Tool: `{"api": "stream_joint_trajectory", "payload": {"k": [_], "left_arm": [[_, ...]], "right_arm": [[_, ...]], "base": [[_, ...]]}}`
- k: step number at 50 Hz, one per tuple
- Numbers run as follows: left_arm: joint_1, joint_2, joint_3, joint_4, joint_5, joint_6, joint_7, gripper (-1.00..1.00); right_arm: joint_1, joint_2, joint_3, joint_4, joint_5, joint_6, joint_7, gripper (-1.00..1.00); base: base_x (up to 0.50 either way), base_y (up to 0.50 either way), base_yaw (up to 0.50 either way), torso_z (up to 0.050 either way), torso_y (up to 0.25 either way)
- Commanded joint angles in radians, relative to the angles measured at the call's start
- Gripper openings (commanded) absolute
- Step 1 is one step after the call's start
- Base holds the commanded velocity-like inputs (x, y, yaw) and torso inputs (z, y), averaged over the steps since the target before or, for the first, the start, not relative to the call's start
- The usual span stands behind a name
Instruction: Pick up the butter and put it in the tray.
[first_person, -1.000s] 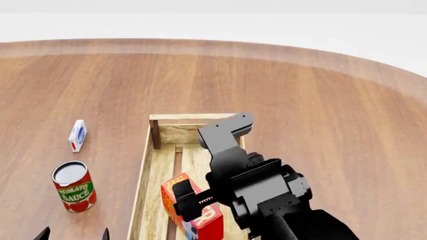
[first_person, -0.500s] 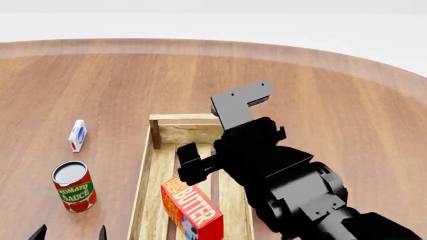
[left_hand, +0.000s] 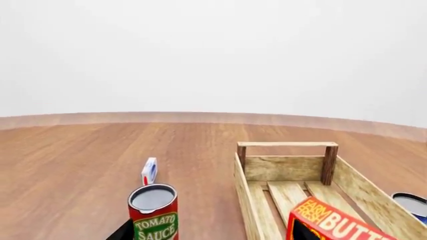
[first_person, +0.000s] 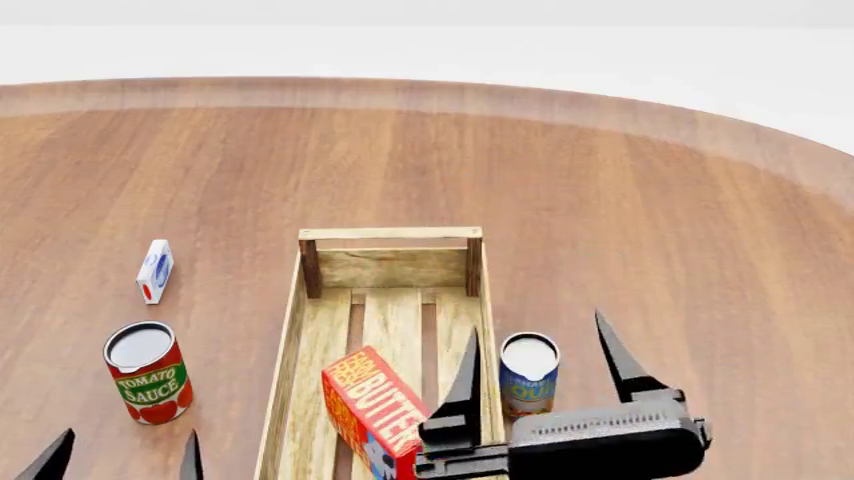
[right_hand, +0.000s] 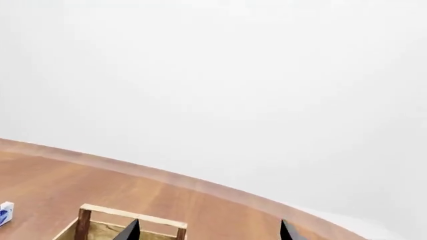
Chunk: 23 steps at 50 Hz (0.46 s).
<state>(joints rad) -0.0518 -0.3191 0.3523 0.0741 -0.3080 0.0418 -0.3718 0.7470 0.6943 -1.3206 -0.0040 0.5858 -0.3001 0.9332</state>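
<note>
Butter (first_person: 378, 410) sits tilted in tray (first_person: 291, 350). Right gripper (first_person: 545, 365) spread, empty. Left gripper (first_person: 123, 455) looks parted, only tips visible.

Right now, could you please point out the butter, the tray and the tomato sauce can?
butter (first_person: 378, 407), head view, orange lettered face.
tray (first_person: 391, 234), head view, far end rail.
tomato sauce can (first_person: 150, 385), head view, label.

You have a smooth, faintly sheened wood-grain table (first_person: 641, 180), a tray (first_person: 391, 234) of pale rough-sawn slats with darker corner posts, the butter (first_person: 378, 404) in glossy printed card, a tomato sauce can (first_person: 147, 372) with a metal lid and paper label, and matt black gripper fingers (first_person: 615, 355).
</note>
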Motion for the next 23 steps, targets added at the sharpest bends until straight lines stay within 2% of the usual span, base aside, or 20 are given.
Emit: {"api": "stream_joint_trajectory", "payload": {"k": [1,7,23], "left_arm": [[0.008,-0.020,-0.005,0.057,0.004,-0.009,-0.015,1.00],[0.019,-0.034,-0.009,0.105,0.018,-0.010,-0.033,1.00],[0.024,-0.041,-0.001,0.123,0.039,-0.008,-0.047,1.00]], "right_arm": [[-0.144,0.061,0.010,-0.074,-0.208,-0.152,0.202,1.00],[-0.172,0.067,0.018,-0.054,-0.208,-0.189,0.214,1.00],[-0.177,0.071,0.018,-0.075,-0.244,-0.154,0.231,1.00]], "base": [[0.00,0.00,0.00,0.000,0.000],[0.00,0.00,0.00,0.000,0.000],[0.00,0.00,0.00,0.000,0.000]]}}
